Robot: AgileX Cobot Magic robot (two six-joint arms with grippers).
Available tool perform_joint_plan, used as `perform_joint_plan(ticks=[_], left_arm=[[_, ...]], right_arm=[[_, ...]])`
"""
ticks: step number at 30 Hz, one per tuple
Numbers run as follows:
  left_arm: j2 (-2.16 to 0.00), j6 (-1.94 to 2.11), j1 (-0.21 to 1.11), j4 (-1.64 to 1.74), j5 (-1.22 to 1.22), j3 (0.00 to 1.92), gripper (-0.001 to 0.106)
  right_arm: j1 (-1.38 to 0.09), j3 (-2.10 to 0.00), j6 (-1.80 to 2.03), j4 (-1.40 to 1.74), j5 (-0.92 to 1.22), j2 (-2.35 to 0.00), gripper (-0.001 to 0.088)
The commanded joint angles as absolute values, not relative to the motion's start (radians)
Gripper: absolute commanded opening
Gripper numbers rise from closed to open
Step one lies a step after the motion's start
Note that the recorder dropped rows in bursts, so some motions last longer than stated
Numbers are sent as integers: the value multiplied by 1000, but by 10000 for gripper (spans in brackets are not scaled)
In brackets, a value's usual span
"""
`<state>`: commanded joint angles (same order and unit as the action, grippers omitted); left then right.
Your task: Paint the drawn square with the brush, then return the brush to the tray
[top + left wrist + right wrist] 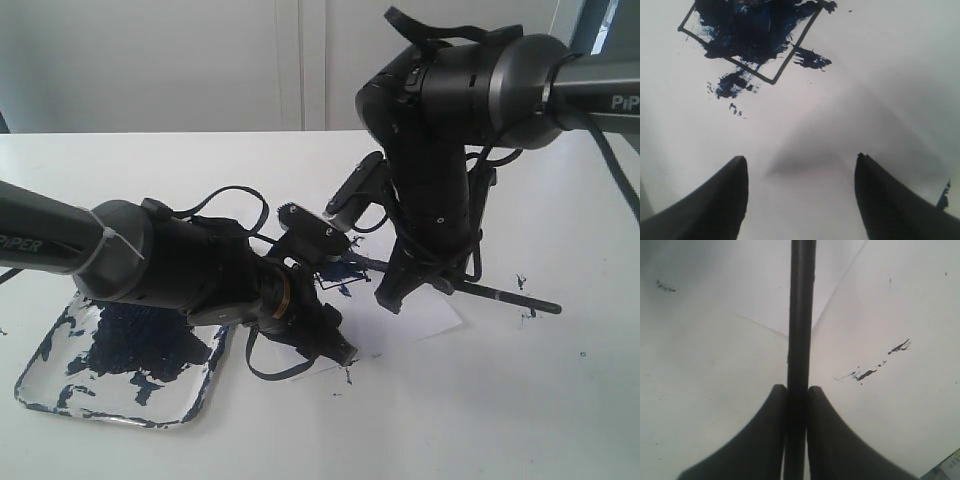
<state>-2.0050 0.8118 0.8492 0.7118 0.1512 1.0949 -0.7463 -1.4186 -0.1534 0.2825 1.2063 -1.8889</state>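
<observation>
On the paper [435, 318], middle of the bench [560, 400]: right tool [797, 390] pinches the brush [802, 315] by its handle, stick angled low so the tip reaches the drawn square [755, 40], largely daubed blue-black; left tool [800, 160] spread, empty, low over the sheet, probably to steady it. The tray [60, 395] sits well left.

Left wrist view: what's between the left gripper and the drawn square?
Only bare white paper, plus stray blue smears just outside the drawn square. The open left gripper holds nothing. Seen in the left wrist view.
</observation>
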Motion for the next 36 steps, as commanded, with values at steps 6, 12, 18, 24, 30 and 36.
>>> perform_joint_plan(ticks=[6,12,18,24,30,36], left_arm=[[-2005,812,849,712,151,1095,656],[-2005,812,849,712,151,1095,656],[-2005,812,849,712,153,1095,656],[-2005,812,849,712,158,1095,656],[-2005,809,849,712,157,1095,656],[-2005,809,849,712,157,1095,656]], right_arm=[[-746,-1419,-153,307,1206,-1889,0],[-746,-1419,-125,372,1206,-1906,0],[-746,-1419,-70,426,1187,-1929,0],[-746,-1419,-67,435,1182,-1929,0],[-746,-1419,-67,449,1190,-1929,0],[-748,-1419,-67,432,1221,-1921,0]])
